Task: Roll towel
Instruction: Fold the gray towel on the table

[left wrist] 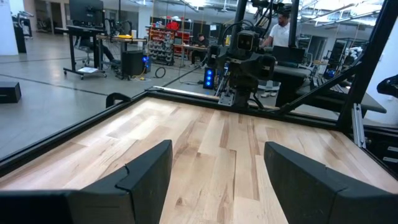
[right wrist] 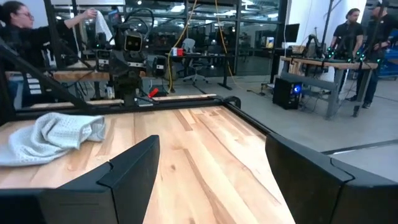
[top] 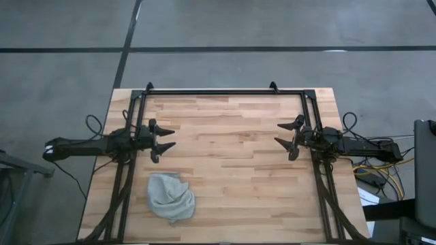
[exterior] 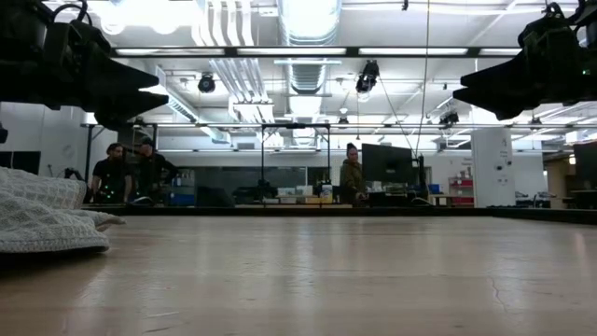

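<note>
The towel (top: 170, 197), a light grey-blue cloth, lies crumpled in a loose heap on the wooden table near its front left. It also shows in the low view (exterior: 42, 224) and in the right wrist view (right wrist: 53, 137). My left gripper (top: 165, 138) hangs open above the table's left side, beyond the towel's far edge and clear of it. My right gripper (top: 285, 137) hangs open above the table's right side, far from the towel. Both are empty.
A black metal frame (top: 225, 91) runs along the table's far edge and down both sides under the arms. Bare wood lies between the two grippers (top: 225, 156). People stand in the room beyond the table.
</note>
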